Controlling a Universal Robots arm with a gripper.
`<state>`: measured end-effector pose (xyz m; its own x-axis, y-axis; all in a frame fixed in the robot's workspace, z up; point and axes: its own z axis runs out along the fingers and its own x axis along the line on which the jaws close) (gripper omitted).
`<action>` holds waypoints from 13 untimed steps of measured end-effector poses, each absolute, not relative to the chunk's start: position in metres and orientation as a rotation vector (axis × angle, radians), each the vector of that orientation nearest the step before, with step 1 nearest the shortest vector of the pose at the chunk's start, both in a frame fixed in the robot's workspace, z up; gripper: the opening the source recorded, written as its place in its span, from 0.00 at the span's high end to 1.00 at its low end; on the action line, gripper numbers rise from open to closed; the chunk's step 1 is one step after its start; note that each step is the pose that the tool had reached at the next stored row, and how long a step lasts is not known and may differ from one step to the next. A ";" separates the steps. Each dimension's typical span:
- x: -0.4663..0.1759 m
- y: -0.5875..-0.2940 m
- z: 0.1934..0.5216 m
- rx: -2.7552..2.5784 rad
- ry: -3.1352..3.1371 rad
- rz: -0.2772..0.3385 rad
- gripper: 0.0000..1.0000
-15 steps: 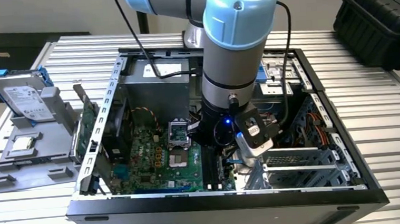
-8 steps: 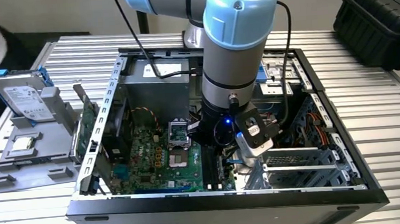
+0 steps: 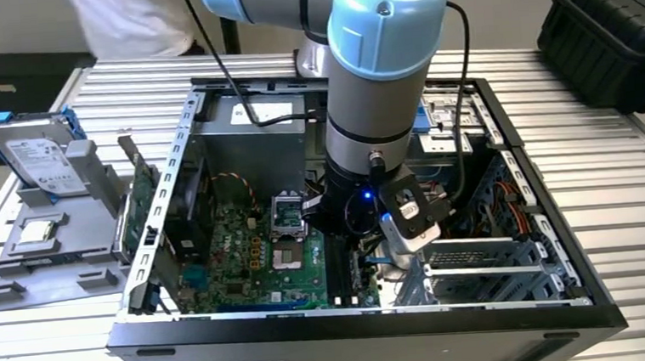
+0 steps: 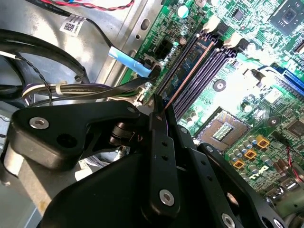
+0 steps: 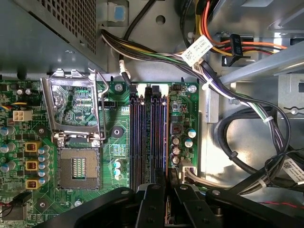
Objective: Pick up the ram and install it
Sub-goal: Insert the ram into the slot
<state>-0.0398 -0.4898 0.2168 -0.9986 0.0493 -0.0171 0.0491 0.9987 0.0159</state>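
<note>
The ram (image 4: 186, 68) is a thin dark blue-green stick seen edge-on with a coppery edge. It lies along the outermost of the dark memory slots (image 4: 209, 64) on the green motherboard (image 4: 251, 42). My gripper (image 4: 159, 111) is shut on the stick's near end, its black fingers (image 4: 161, 142) pinching both faces. In the first wrist view the gripper (image 5: 166, 184) sits right over the end of the slot row (image 5: 148, 137), on the side away from the processor socket. In the exterior view the gripper (image 3: 357, 259) is deep inside the open computer case (image 3: 183, 139).
Cable bundles (image 5: 237, 118) run close beside the slots. The empty processor socket (image 5: 78, 166) with its raised metal frame lies on the other side. Drive cages (image 3: 482, 263) stand at the exterior view's right. Outside the case, a grey tray (image 3: 34, 277) holds a hard drive (image 3: 37, 154) and an expansion card (image 3: 137, 202).
</note>
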 end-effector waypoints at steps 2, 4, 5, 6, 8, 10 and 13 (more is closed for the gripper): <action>-0.040 -0.490 0.218 0.077 3.123 0.023 1.00; -0.040 -0.490 0.220 0.077 3.123 0.024 1.00; -0.040 -0.490 0.221 0.077 3.123 0.024 1.00; -0.040 -0.490 0.221 0.077 3.123 0.024 1.00; -0.040 -0.490 0.221 0.077 3.123 0.024 1.00; -0.040 -0.491 0.221 0.077 3.123 0.024 1.00; -0.040 -0.492 0.221 0.077 3.123 0.024 1.00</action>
